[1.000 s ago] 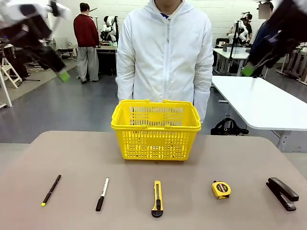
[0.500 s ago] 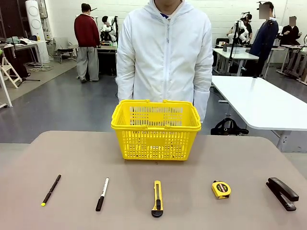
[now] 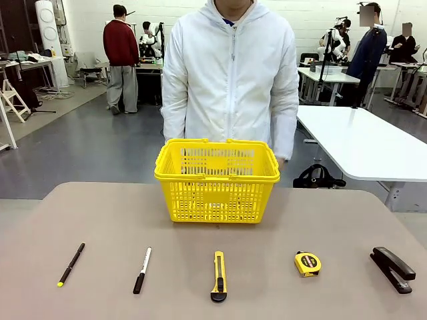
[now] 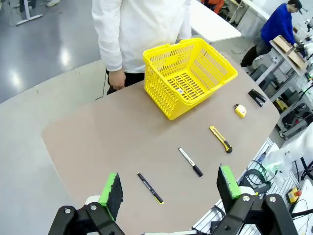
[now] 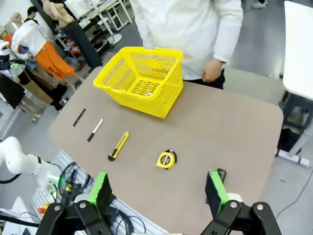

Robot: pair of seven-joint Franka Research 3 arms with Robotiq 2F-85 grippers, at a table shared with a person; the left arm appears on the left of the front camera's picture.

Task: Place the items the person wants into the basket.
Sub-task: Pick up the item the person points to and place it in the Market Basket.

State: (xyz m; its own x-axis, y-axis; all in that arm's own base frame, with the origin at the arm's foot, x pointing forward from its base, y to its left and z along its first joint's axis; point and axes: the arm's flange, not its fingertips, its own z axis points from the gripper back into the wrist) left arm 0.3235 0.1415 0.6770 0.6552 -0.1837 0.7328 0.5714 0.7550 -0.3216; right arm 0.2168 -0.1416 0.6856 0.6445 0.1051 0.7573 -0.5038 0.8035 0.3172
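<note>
- Front view: I see the yellow basket (image 3: 217, 180) at the far side of the tabletop (image 3: 120, 220). The person (image 3: 230, 73) in the white coat stands right behind it.
- Near me, five things lie in a row, well apart. There is a black pen (image 3: 71, 264), a marker (image 3: 142, 269), the utility knife (image 3: 219, 275) in the middle, the tape measure (image 3: 307, 264) to its right, and a black stapler (image 3: 393, 268).
- Left wrist view looks down from high up, at the pen end of the row. I can see into the basket, down to its floor. One hand (image 4: 116, 78) of the person hangs close to the tabletop's edge.
- My left gripper (image 4: 169, 186) hangs high over the tabletop. Its fingers are spread wide and hold nothing.
- Right wrist view looks down from the stapler end. The person's other hand (image 5: 211, 71) hangs behind the tabletop, off to one side of the basket.
- My right gripper (image 5: 158, 190) is high up too. It is spread wide with nothing between its green pads. One pad hides part of the stapler.
</note>
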